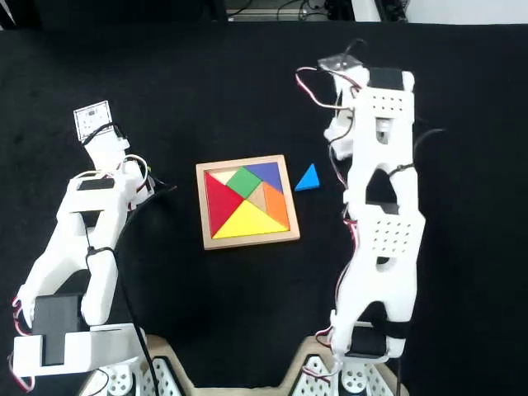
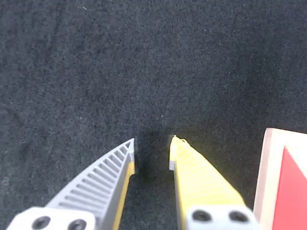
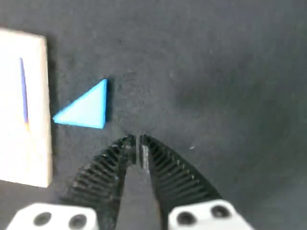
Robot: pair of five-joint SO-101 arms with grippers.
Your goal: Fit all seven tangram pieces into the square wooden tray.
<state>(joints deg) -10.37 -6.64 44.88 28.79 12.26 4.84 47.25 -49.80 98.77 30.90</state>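
step: last piece, six look seated | small blue triangle piece (image 1: 307,178) on black surface (image 1: 247,99), just right of square wooden tray (image 1: 247,240) mid-frame | right hand (image 3: 135,141) clenched, empty, near it | left hand (image 2: 152,141) released, empty | next: unclench, grasp triangle, fill tray's upper-left gap

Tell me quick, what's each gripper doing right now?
Left gripper: open, holding nothing.
Right gripper: shut, holding nothing; the blue triangle lies just off its tips.
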